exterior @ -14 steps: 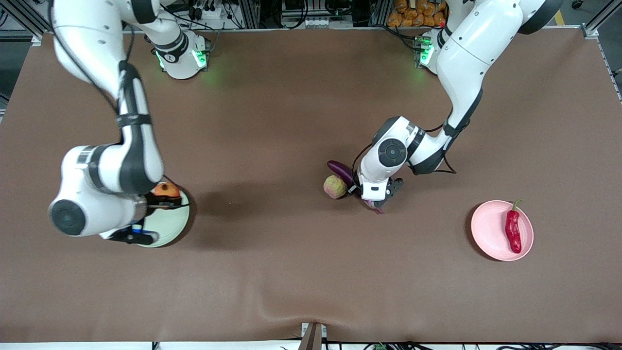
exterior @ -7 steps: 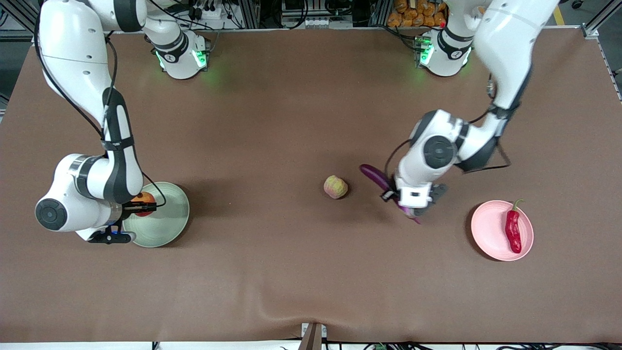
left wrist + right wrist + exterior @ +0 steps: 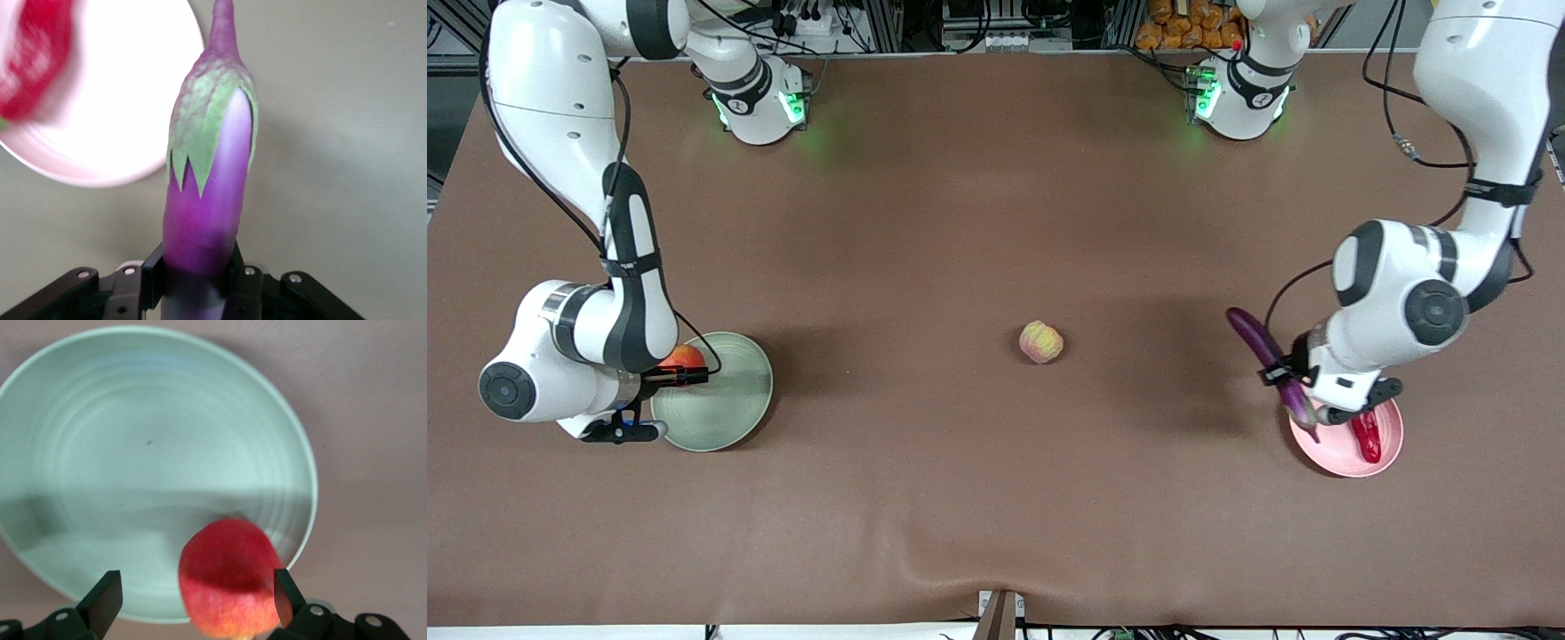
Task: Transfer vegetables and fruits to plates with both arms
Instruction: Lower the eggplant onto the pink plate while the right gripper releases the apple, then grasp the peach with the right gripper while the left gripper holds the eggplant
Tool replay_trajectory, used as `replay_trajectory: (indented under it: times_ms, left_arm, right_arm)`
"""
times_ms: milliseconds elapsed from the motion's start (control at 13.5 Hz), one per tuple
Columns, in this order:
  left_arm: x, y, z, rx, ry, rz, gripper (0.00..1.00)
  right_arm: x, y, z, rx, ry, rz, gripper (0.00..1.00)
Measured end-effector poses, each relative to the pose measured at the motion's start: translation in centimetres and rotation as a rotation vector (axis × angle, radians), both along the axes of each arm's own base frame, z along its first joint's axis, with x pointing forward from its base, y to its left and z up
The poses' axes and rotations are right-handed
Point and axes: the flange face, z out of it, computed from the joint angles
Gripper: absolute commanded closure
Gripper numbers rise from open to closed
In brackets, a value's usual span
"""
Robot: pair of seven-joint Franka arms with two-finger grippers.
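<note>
**Front view: eggplant over pink plate, red fruit between spread jaws**

Left gripper [image 3: 1303,404] pinches the purple eggplant [image 3: 1267,360] near its stem end and hangs over the rim of the pink plate [image 3: 1334,453], where the red chili pepper [image 3: 1366,436] lies. Right gripper [image 3: 193,600] has its jaws spread wide over the green plate [image 3: 725,413]; the red fruit [image 3: 230,577] sits between them, one finger [image 3: 103,600] standing apart from it. A yellowish-pink fruit [image 3: 1041,342] rests mid-table, well apart from both.
</note>
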Motion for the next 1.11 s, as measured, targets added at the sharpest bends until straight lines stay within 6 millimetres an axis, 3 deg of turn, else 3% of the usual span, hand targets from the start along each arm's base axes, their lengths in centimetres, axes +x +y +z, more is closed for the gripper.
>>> replay_trajectory:
  times_ms: [296, 444, 667, 963, 1037, 1111]
  left_arm:
    - [1.3, 7.5, -0.8, -0.007, -0.025, -0.234, 1.0]
    - [2.1, 10.2, -2.6, 0.007, -0.017, -0.291, 1.0]
    - [3.4, 12.4, -5.9, -0.017, -0.015, -0.298, 1.0]
    - [5.3, 11.3, -5.4, -0.02, -0.05, -0.312, 1.0]
    - [5.5, 11.1, -5.7, -0.023, -0.051, -0.313, 1.0]
    - [5.7, 11.0, -6.4, -0.028, -0.047, -0.313, 0.93]
  right_arm:
    - [0.9, 4.5, 6.3, 0.098, 0.092, -0.084, 0.0]
    - [1.2, 8.6, 8.5, 0.097, 0.115, -0.177, 0.0]
    - [0.5, 18.9, 10.4, 0.086, 0.147, -0.355, 0.0]
    - [-0.8, 32.7, 13.5, 0.153, 0.116, -0.645, 0.0]
    - [-1.2, 35.9, 13.4, 0.184, 0.1, -0.707, 0.0]
    - [-1.7, 38.6, 12.6, 0.2, 0.077, -0.745, 0.0]
